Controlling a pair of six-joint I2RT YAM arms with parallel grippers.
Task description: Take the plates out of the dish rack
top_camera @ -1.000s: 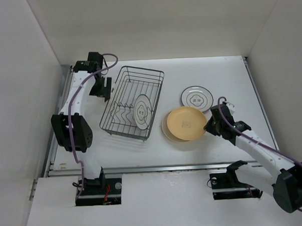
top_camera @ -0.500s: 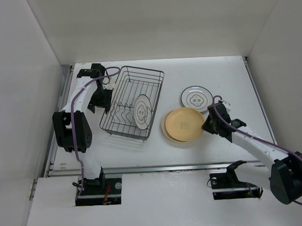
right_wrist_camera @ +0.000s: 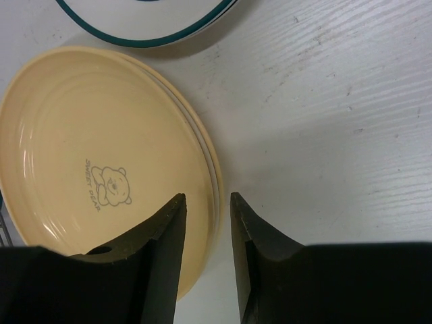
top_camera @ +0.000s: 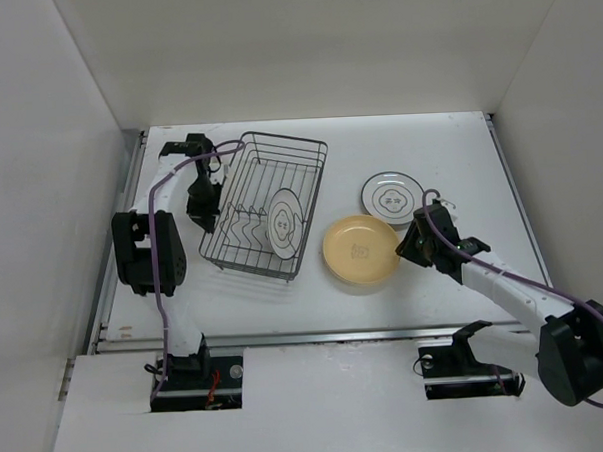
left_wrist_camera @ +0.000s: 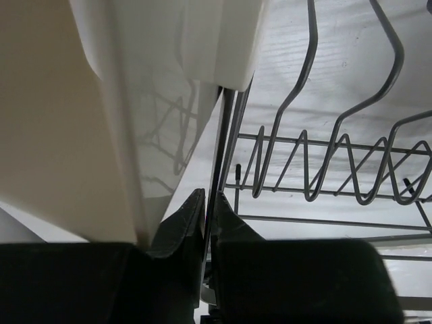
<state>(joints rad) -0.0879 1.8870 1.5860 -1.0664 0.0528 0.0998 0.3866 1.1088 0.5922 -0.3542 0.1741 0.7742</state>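
My right pincer (right_wrist_camera: 207,199), slightly parted, straddles the yellow plate's (right_wrist_camera: 81,135) rim at lower centre; my left pincer (left_wrist_camera: 208,196) clamps the rack's (left_wrist_camera: 324,142) side wire.

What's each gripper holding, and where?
Left gripper is shut on the dish rack at its side rim wire by the cream clip. Right gripper holds nothing: open, straddling the rim of the yellow plate.
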